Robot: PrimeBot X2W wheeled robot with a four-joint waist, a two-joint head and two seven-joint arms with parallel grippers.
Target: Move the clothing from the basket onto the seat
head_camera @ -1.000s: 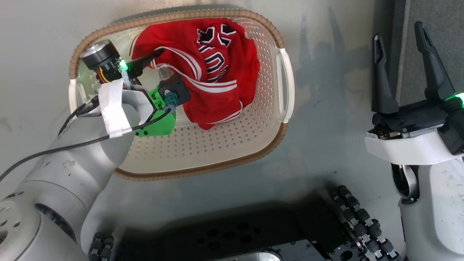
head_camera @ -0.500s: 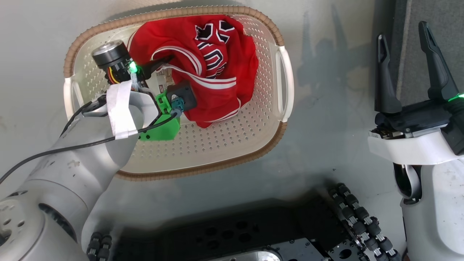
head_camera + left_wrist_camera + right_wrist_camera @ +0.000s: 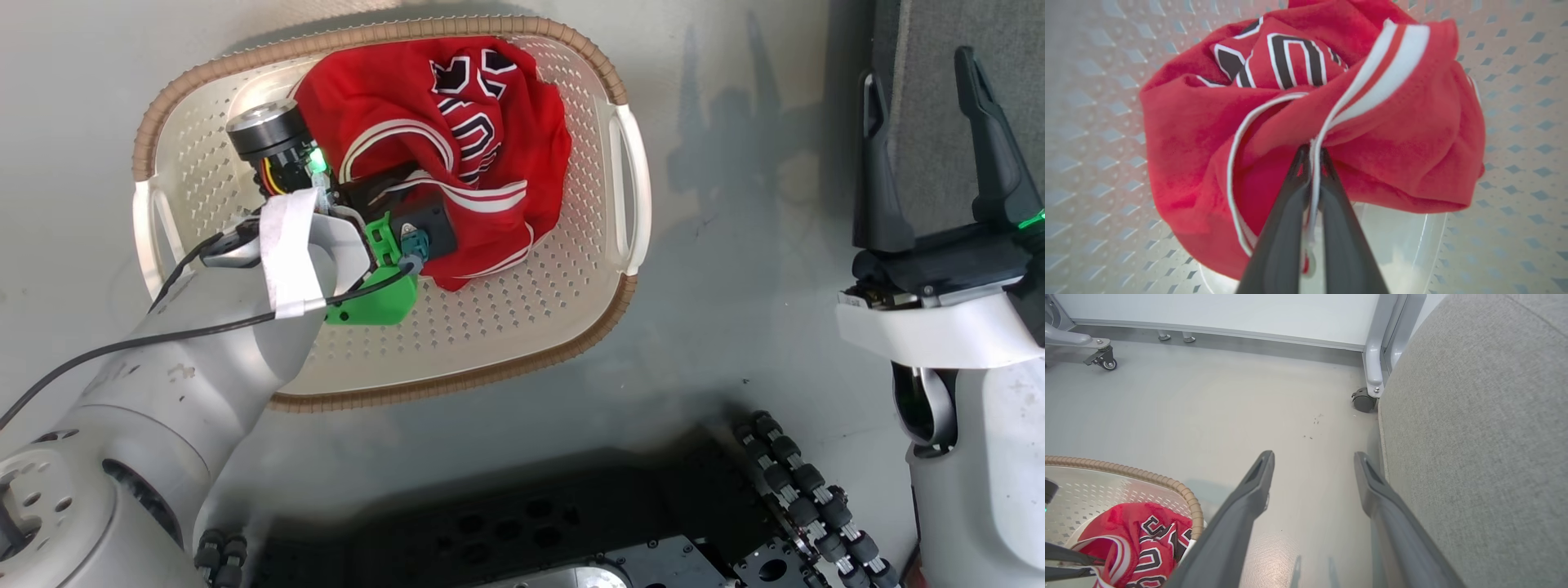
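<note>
Jersey: trim pinched by left gripper.
Right gripper: spread, beside seat.
Basket: lift high, clear right rim.

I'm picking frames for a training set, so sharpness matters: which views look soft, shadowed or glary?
Left wrist view: the jersey is soft where the left gripper pinches its trim, and the basket wall blurs toward the edges. Head view: crisp, with finger-shaped shadows on the floor beside the right gripper. Right wrist view: sharp, a pale sheen on the floor near the seat.
</note>
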